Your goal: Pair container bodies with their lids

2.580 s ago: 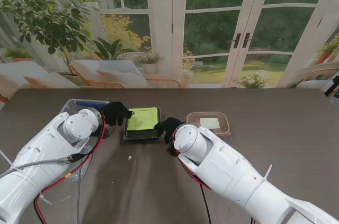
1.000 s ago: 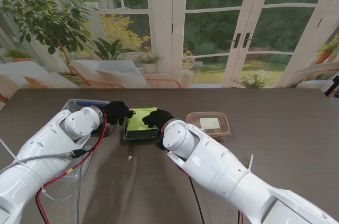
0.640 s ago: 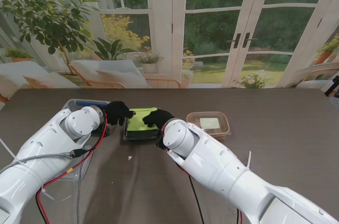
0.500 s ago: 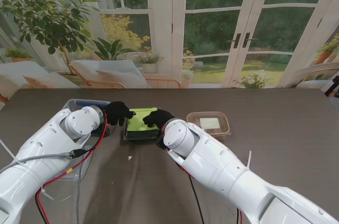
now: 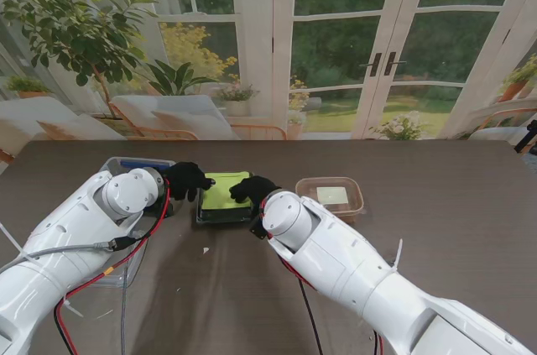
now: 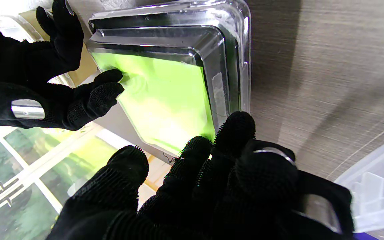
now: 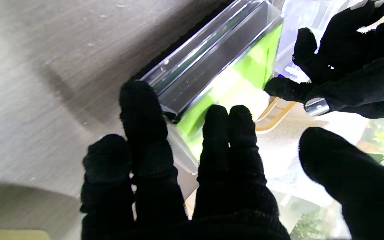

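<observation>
A dark square container with a clear lid showing lime green (image 5: 225,194) sits on the table between my hands. My left hand (image 5: 186,179) rests its fingertips on the lid's left edge, fingers extended. My right hand (image 5: 252,190) lies on the lid's right side with its fingers spread. The left wrist view shows the lid (image 6: 165,96) under my left hand (image 6: 212,186), with my right hand (image 6: 45,76) touching the green area. In the right wrist view my right hand (image 7: 192,173) covers one corner of the container (image 7: 218,63). Neither hand grasps anything.
A brown translucent container with its lid on (image 5: 331,195) stands to the right of the green one. A clear plastic bin (image 5: 126,167) with a blue item inside sits to the left, partly behind my left arm. Red and black cables hang along both arms, a grey one along the left only.
My right hand moved from beside the container's right side onto the lid, then drifted slightly right. My left hand has stayed at the left edge.
</observation>
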Controlling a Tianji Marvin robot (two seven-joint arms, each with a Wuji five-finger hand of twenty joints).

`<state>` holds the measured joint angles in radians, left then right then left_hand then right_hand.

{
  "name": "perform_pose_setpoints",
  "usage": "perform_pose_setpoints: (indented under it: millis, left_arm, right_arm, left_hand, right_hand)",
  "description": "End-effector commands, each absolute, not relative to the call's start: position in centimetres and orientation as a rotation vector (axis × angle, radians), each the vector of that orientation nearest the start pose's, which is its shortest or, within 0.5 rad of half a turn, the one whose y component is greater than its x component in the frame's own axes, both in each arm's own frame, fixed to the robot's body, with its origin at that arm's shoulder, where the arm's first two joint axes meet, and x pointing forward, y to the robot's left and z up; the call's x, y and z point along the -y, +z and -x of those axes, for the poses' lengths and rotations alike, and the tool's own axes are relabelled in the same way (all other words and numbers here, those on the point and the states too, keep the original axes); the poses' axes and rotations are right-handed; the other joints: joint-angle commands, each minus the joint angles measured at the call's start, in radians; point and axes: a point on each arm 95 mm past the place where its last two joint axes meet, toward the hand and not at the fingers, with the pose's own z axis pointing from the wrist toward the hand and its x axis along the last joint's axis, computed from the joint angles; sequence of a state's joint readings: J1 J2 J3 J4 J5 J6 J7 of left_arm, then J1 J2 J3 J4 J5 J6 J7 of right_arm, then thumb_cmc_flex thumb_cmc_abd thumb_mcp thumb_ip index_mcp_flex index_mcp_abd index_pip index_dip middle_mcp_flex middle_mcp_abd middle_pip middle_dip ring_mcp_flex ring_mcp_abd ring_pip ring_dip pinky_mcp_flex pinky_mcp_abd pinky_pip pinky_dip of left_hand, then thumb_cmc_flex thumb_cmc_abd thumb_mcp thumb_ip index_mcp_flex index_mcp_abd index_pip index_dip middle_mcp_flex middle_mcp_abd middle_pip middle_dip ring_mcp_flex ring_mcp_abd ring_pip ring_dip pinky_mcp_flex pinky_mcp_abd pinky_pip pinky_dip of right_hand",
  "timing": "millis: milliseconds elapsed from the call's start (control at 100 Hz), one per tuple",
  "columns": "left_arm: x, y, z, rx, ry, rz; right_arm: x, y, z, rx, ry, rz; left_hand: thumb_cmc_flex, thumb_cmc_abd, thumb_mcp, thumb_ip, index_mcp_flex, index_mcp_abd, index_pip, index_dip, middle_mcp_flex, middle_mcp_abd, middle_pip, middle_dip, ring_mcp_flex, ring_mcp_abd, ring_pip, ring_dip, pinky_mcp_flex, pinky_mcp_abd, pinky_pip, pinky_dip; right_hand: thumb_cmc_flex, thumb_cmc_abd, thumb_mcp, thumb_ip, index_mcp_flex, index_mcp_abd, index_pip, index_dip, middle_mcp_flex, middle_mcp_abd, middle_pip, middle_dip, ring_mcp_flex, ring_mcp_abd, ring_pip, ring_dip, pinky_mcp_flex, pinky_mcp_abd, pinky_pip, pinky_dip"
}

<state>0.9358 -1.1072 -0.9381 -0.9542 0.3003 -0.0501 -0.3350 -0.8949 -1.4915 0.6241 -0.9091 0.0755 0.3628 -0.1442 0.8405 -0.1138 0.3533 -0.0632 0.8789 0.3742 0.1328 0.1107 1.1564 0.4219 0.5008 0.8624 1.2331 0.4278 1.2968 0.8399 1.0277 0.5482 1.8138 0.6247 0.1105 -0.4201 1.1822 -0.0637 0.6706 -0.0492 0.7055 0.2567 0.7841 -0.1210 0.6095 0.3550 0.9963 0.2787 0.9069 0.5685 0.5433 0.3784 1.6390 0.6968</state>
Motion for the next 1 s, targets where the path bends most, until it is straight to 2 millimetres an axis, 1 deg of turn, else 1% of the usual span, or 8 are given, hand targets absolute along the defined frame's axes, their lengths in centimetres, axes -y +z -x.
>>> perform_pose_setpoints:
  millis: [0,140,280,400,470,860,990]
  left_arm:
    - [-4.2,-32.7,-54.3,-1.577,-1.448,1.931]
    - [-4.2,-32.7,-54.3,-1.578,-1.444,1.930]
    - [-4.3,-32.7,-54.3,-1.580,-1.438,1.930]
    - [-4.3,-32.8,-54.2,-1.578,-1.427,1.936]
    - [-4.4,-33.0,-54.2,-1.575,-1.419,1.944]
    - [-4.7,-34.1,-54.1,-1.576,-1.373,1.990]
    - [-4.7,-34.3,-54.0,-1.573,-1.365,1.995]
  right_arm:
    - [-18.8,-36.6,-50.7,1.331,-1.663,2.536]
    - [-18.8,-36.5,-50.6,1.290,-1.674,2.541]
    - [-19.0,-35.9,-50.7,1.263,-1.699,2.530]
    - [-19.0,-35.5,-50.7,1.280,-1.707,2.522]
    - [-19.1,-35.5,-50.8,1.280,-1.703,2.526]
    - [-18.7,-36.7,-50.9,1.296,-1.633,2.556]
    - [-18.7,-36.9,-50.9,1.288,-1.625,2.555]
  left_hand:
    - [-0.002,0.011,-0.022,0.013,0.027,0.009,0.043,0.027,0.020,0.026,0.018,0.015,-0.001,0.092,0.001,0.017,0.029,-0.005,0.147,-0.010]
    - [-0.001,0.011,-0.024,0.013,0.026,0.011,0.043,0.027,0.021,0.026,0.019,0.016,-0.001,0.092,0.001,0.017,0.028,-0.005,0.147,-0.009]
    - [-0.002,0.013,-0.028,0.013,0.019,0.012,0.039,0.026,0.020,0.024,0.019,0.016,-0.001,0.092,0.001,0.017,0.027,-0.005,0.146,-0.009]
    - [-0.002,0.013,-0.031,0.014,0.005,0.031,0.029,0.022,0.021,0.026,0.019,0.015,-0.001,0.092,0.001,0.017,0.026,-0.004,0.145,-0.008]
    - [-0.002,0.015,-0.032,0.014,0.005,0.033,0.027,0.021,0.021,0.026,0.019,0.016,-0.001,0.092,0.001,0.018,0.026,-0.004,0.145,-0.008]
    - [0.001,0.018,-0.041,0.014,0.006,0.037,0.024,0.019,0.021,0.028,0.019,0.015,-0.002,0.092,0.001,0.018,0.024,-0.004,0.143,-0.007]
    - [0.004,0.019,-0.044,0.014,0.002,0.039,0.022,0.019,0.021,0.030,0.019,0.015,-0.004,0.093,0.000,0.018,0.021,-0.003,0.141,-0.007]
  right_hand:
    - [-0.003,-0.013,0.000,-0.002,-0.022,0.044,0.017,0.010,-0.032,0.147,-0.045,-0.039,-0.022,0.012,-0.002,-0.003,0.130,-0.018,-0.011,0.032]
    - [-0.002,-0.015,0.004,-0.003,-0.022,0.048,0.017,0.010,-0.034,0.149,-0.044,-0.039,-0.023,0.016,-0.002,-0.003,0.124,-0.010,-0.016,0.034]
    - [0.000,-0.015,0.006,-0.004,-0.023,0.048,0.017,0.010,-0.034,0.151,-0.044,-0.040,-0.024,0.018,-0.002,-0.003,0.122,-0.008,-0.017,0.036]
    - [-0.003,-0.011,0.001,-0.004,-0.031,0.048,0.016,0.010,-0.039,0.149,-0.045,-0.040,-0.023,0.013,-0.001,-0.002,0.124,-0.011,-0.018,0.038]
    - [-0.002,-0.011,0.000,-0.004,-0.034,0.049,0.018,0.011,-0.042,0.150,-0.045,-0.040,-0.025,0.014,-0.002,-0.002,0.124,-0.011,-0.018,0.038]
    - [-0.003,-0.006,-0.005,-0.003,-0.054,0.057,0.026,0.015,-0.060,0.159,-0.043,-0.038,-0.032,0.012,-0.001,-0.002,0.117,-0.013,-0.021,0.040]
    - [-0.002,-0.005,-0.005,-0.003,-0.057,0.058,0.026,0.016,-0.066,0.157,-0.043,-0.038,-0.035,0.014,-0.002,-0.002,0.112,-0.013,-0.021,0.042]
